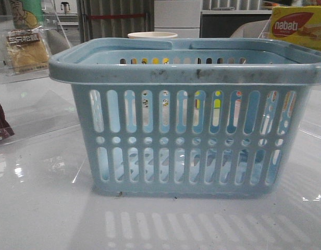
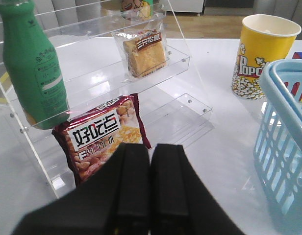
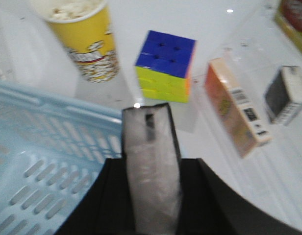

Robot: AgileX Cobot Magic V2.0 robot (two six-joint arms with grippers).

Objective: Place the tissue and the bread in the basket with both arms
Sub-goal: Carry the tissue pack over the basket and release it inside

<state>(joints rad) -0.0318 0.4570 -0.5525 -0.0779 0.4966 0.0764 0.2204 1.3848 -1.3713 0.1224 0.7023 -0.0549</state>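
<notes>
The light-blue basket (image 1: pixel 186 67) fills the front view and also shows in the left wrist view (image 2: pixel 283 147) and the right wrist view (image 3: pixel 43 147). My right gripper (image 3: pixel 152 162) is shut on the tissue (image 3: pixel 150 137), a black pack with a pale face, held edge-on beside the basket's rim. The bread (image 2: pixel 144 51) leans upright on a clear shelf, in its wrapper; it also shows in the front view (image 1: pixel 27 49). My left gripper (image 2: pixel 150 149) is shut and empty, in front of the shelf, well short of the bread. Neither gripper shows in the front view.
A clear acrylic shelf (image 2: pixel 180 63) holds a green bottle (image 2: pixel 31 63) and a red-brown snack packet (image 2: pixel 102 137). A yellow popcorn cup (image 3: pixel 85 39), a colour cube (image 3: pixel 165 66), an orange box (image 3: pixel 234 112) and a small grey pack (image 3: pixel 283 93) lie beyond the basket. A nabati box (image 1: pixel 298 26) stands far right.
</notes>
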